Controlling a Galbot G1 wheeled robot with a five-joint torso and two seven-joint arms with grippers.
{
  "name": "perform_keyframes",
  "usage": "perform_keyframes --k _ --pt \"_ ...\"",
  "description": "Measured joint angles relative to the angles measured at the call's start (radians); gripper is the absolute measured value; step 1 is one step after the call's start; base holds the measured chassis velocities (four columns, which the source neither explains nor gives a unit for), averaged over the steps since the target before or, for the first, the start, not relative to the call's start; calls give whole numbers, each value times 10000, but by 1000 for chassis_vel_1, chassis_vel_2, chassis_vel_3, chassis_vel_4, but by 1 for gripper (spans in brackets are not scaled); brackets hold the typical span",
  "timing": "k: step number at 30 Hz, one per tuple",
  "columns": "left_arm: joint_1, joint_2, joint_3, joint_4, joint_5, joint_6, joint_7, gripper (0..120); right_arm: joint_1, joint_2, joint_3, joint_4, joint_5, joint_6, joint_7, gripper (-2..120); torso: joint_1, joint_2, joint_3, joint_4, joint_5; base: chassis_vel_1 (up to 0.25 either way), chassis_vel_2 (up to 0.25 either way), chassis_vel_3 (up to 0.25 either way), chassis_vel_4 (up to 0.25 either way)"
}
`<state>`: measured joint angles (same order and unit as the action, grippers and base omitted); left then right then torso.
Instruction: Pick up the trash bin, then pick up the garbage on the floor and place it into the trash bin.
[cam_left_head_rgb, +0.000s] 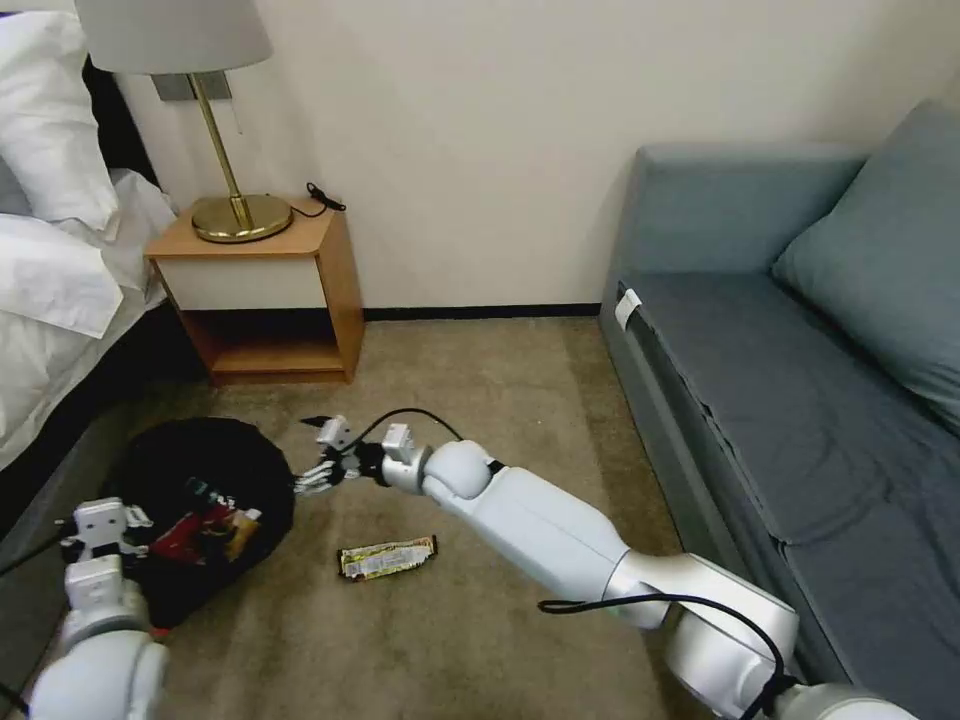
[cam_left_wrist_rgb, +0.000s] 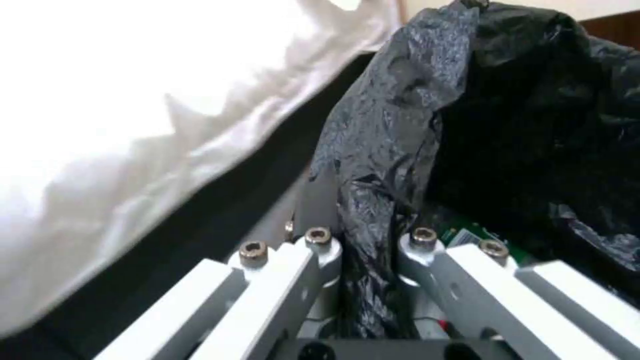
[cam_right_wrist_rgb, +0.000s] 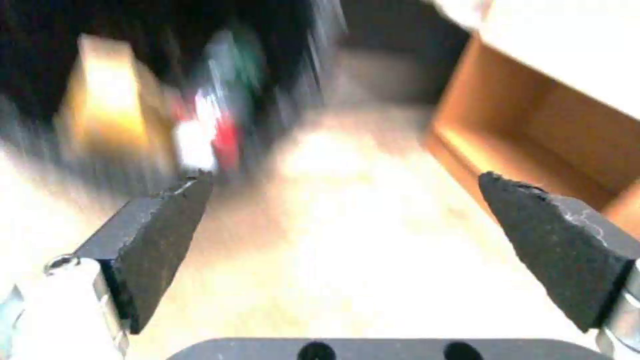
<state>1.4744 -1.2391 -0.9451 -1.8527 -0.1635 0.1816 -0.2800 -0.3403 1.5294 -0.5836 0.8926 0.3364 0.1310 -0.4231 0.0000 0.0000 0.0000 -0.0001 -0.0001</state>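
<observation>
The left claw (cam_left_wrist_rgb: 370, 250) pinches the bin (cam_left_head_rgb: 205, 500) bag, the right claw (cam_right_wrist_rgb: 347, 210) is open, and the wrapper (cam_left_head_rgb: 388, 558) could slip.

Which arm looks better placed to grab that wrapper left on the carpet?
The right, probably. Its pincer hangs open and empty near the snack wrapper, while the left pincer is clamped on the trash bin's bag-lined rim.

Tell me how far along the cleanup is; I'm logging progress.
Done: the left gripper grips the trash bin by its bag-lined rim, with red, brown and green litter inside. In hand: nothing; the right gripper is open, empty, beside the bin. Left: the snack wrapper on the carpet.
</observation>
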Motion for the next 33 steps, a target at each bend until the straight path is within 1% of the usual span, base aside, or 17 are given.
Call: perform_keyframes --k 2,3,5,6,7,8,12,16,19,23,29,33 --pt "-119 362 -220 319 -221 15 -7 4 208 -3 -275 -819 -772 43 -65 100 0 -1 1 1 0 0 0 0 0" --pt "-119 362 -220 319 -221 15 -7 4 208 -3 -275 -819 -772 43 -65 100 0 -1 1 1 0 0 0 0 0" --pt "-130 515 -297 463 -307 17 -7 4 335 85 -390 -1414 -1397 109 -219 100 0 0 0 0 0 0 0 0 0" --pt "-127 530 -309 482 -319 17 -7 4 356 148 -395 -1612 -1608 147 -239 100 0 0 0 0 0 0 0 0 0" --pt "-103 530 -319 495 -332 17 -6 4 365 339 -367 -2124 -2110 256 -236 100 0 0 0 1 1 0 0 0 0" --pt "-103 530 -319 495 -332 17 -6 4 365 339 -367 -2124 -2110 256 -236 100 0 0 0 1 1 0 0 0 0" --pt "23 410 -288 494 -331 -8 -3 4 241 743 -223 -3156 -3262 500 -137 100 0 -1 0 4 0 0 0 0 0" --pt "43 394 -283 558 -324 -57 1 4 131 787 -311 -3486 -3688 592 -205 100 0 0 0 3 0 0 0 0 0" --pt "75 398 -275 644 -352 -90 11 4 -187 801 -431 -3962 -4616 842 -487 100 0 -1 0 0 0 0 0 0 0" --pt "99 395 -250 658 -370 -95 16 4 -385 801 -436 -4020 -4805 877 -558 100 0 -1 0 1 1 0 0 0 0" --pt "151 263 -99 620 -347 -106 33 4 -680 798 -363 -4062 -4855 893 -651 100 0 0 0 3 1 0 0 0 0" --pt "114 205 14 578 -277 -107 36 4 -708 796 -17 -4481 -5111 1018 -641 100 0 0 0 2 2 0 0 0 0"
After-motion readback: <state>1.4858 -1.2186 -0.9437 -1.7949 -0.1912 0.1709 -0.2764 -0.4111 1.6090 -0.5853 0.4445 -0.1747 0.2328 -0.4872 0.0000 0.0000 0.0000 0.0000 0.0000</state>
